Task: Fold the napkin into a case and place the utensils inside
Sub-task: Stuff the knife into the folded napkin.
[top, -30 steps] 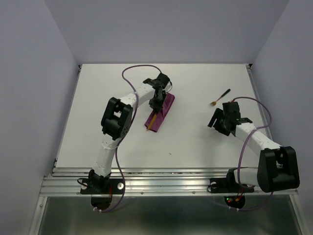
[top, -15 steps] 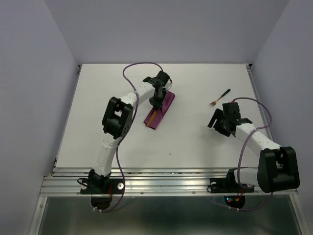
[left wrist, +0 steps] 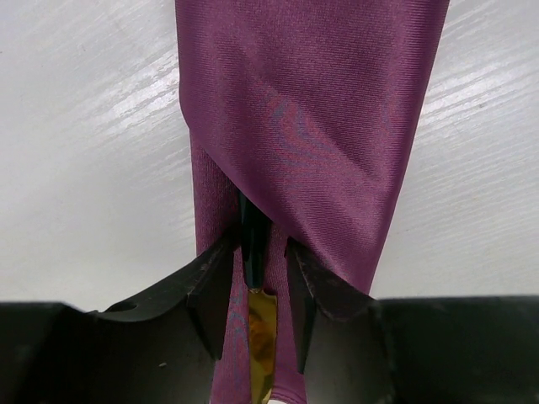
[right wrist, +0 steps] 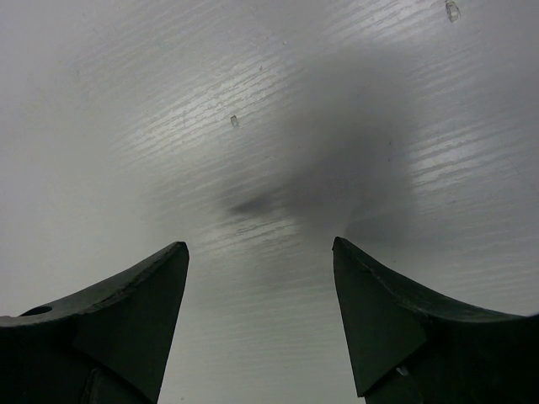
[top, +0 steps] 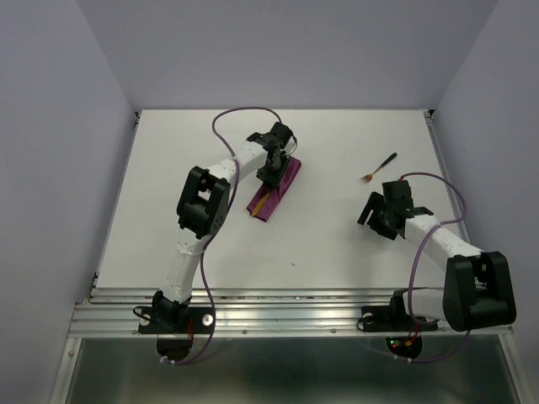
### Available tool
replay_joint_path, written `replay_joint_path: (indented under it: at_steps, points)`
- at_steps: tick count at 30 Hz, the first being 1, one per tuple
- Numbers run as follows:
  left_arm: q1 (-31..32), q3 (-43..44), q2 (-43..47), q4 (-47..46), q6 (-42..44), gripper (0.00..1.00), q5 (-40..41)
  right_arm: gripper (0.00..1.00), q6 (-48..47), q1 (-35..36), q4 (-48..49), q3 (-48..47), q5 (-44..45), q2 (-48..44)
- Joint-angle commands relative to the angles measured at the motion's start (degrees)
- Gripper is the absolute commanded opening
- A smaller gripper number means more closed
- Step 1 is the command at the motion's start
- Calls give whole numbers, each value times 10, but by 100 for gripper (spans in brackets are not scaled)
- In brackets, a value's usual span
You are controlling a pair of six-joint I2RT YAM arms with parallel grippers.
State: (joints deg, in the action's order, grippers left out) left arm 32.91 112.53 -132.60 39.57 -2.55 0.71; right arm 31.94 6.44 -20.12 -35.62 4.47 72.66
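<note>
The fork (top: 380, 167) lies on the table (top: 337, 244), well right of the case (top: 276, 189), long axis slanted — gold end nearer the case, black handle farther. Just nearside of it the right pincer (right wrist: 259, 246) is spread wide, empty — the nearer arm. At the case, the left pincer (left wrist: 257, 250) is parted around the knife (left wrist: 261, 328).

the left arm (top: 187, 257) and the right arm (top: 434, 242) are each built of smooth white tubular links joined by chunky black joint housings, on a black base (top: 173, 318) at the near edge. a thin purple cable (top: 232, 115) loops along each arm, and small red and green lights (top: 391, 342) glow by the right base. the left gripper (top: 268, 172) and right gripper (top: 376, 217) are black, with matte dark fingers (right wrist: 126, 320) tapering to blunt wedge tips, one bearing a small round hole.
</note>
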Motion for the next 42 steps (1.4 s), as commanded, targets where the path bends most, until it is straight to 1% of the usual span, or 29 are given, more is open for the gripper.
replay_joint_path:
  at_steps: [1,9,11,17,29,35,42]
  points:
    - [-2,5,62,-7,-19,43,15,75,2,1,17,0,-2,-17]
    - [3,-106,151,-56,-64,40,42,75,1,1,22,-1,-7,-14]
    - [5,-131,161,-70,-69,40,46,75,2,1,25,0,-10,-11]
    - [16,-165,173,-92,-69,39,42,75,4,1,25,-2,-11,-9]
    - [20,-177,132,-121,-73,38,68,75,7,1,25,1,-9,-11]
    - [20,-166,99,-120,-77,35,87,75,8,1,25,0,-8,-8]
    - [19,-159,85,-122,-78,28,92,75,7,1,25,1,-7,-7]
